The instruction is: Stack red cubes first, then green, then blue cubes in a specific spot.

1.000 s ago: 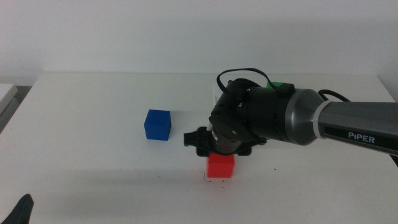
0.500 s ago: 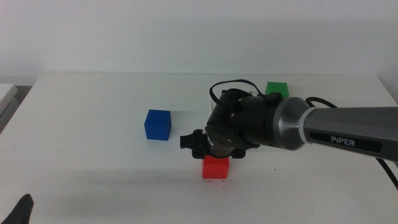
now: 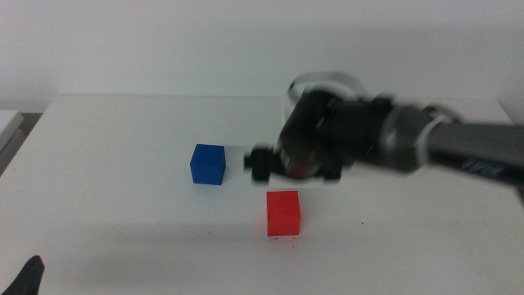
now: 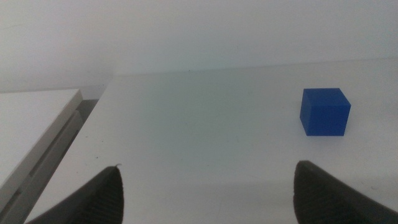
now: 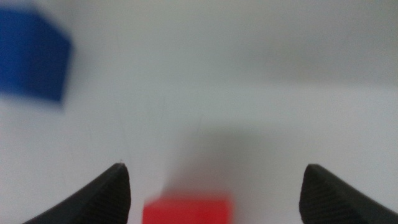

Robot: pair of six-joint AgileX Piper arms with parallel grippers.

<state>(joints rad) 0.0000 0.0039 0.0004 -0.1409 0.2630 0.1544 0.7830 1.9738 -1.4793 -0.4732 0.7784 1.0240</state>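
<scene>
The red cube (image 3: 283, 213) stands alone on the white table, over a few tiny dark specks (image 3: 282, 238) that mark the spot. My right gripper (image 3: 291, 176) is blurred, open and empty, just above and behind the cube. In the right wrist view the gripper (image 5: 214, 167) has its jaws wide apart, with the red cube (image 5: 186, 210) below them and the blue cube (image 5: 31, 59) off to one side. The blue cube (image 3: 208, 164) sits left of the red one and also shows in the left wrist view (image 4: 324, 111). The green cube is hidden behind the right arm. My left gripper (image 3: 29, 277) waits at the bottom left, open (image 4: 208, 165).
A pale flat tray (image 3: 8, 123) lies beyond the table's left edge and also shows in the left wrist view (image 4: 37, 130). The right arm (image 3: 458, 152) spans the right half of the table. A lone dark speck (image 3: 361, 223) lies right of the red cube.
My right gripper has let go of the red cube and risen away from it, up and back. The red cube stays on the table. The arm now hides the green cube.
</scene>
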